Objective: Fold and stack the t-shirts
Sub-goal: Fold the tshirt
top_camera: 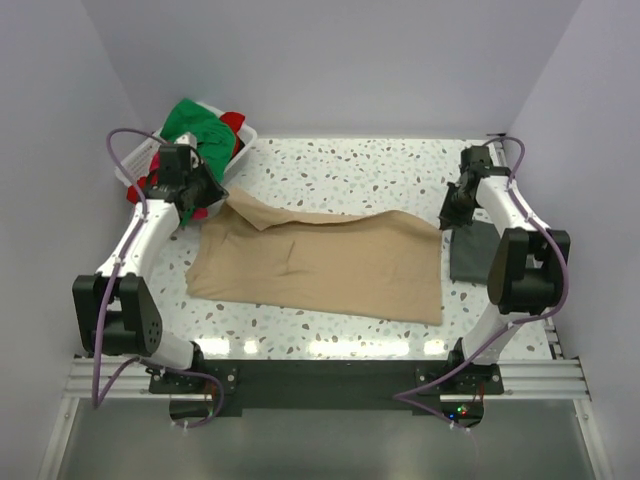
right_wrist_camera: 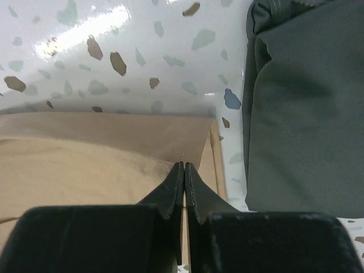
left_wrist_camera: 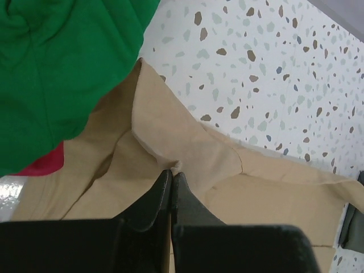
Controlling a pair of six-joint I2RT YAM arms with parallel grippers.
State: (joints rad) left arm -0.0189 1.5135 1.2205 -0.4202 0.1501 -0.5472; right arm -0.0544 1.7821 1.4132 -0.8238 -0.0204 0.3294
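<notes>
On the table (top_camera: 360, 165), tan t-shirt (top_camera: 330, 265) spread out, left gripper (left_wrist_camera: 172, 175) closed on its far-left fold, right gripper (right_wrist_camera: 183, 168) closed on its far-right corner, dark grey t-shirt (right_wrist_camera: 307, 114) alongside.

place: robotics lab cell | signs: bare white walls (top_camera: 330, 60); speckled tabletop (top_camera: 350, 165); aluminium mounting rail (top_camera: 545, 378)

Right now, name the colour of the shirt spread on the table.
Tan shirt, best in top external view.

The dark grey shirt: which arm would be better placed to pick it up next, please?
Likely right: the dark grey shirt lies beside the right claw, across the tan shirt from the left claw.
</notes>
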